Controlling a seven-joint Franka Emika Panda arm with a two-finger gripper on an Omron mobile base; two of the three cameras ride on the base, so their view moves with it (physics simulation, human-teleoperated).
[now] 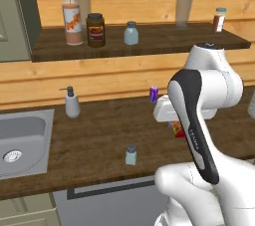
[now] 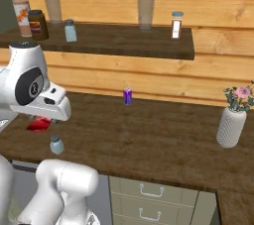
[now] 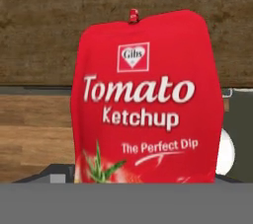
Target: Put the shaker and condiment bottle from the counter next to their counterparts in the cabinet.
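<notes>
The condiment bottle [image 3: 146, 99], a flat red ketchup pouch-bottle, stands very close in the hand view. It is at my hand above the counter [image 1: 99, 135], and a red sliver of it [image 1: 177, 129] [image 2: 38, 125] peeks out below my gripper [image 2: 43, 118]. My arm hides the fingers, so I cannot tell open from shut. The shaker [image 1: 131, 155] [image 2: 56, 145], pale blue-grey with a grey cap, stands near the counter's front edge. On the cabinet shelf [image 1: 159, 41] stand its twin shaker [image 1: 131, 33] [image 2: 70, 30] and the tall clear orange-labelled bottle [image 1: 72, 16] [image 2: 21, 13].
A dark brown jar [image 1: 95, 30] stands between the shelf bottle and the shelf shaker. A reddish shaker [image 1: 219, 20] is at the shelf's right end. On the counter are a purple can [image 1: 154, 94], a pump dispenser [image 1: 72, 103], the sink [image 1: 20, 140] and a flower vase [image 2: 231, 125].
</notes>
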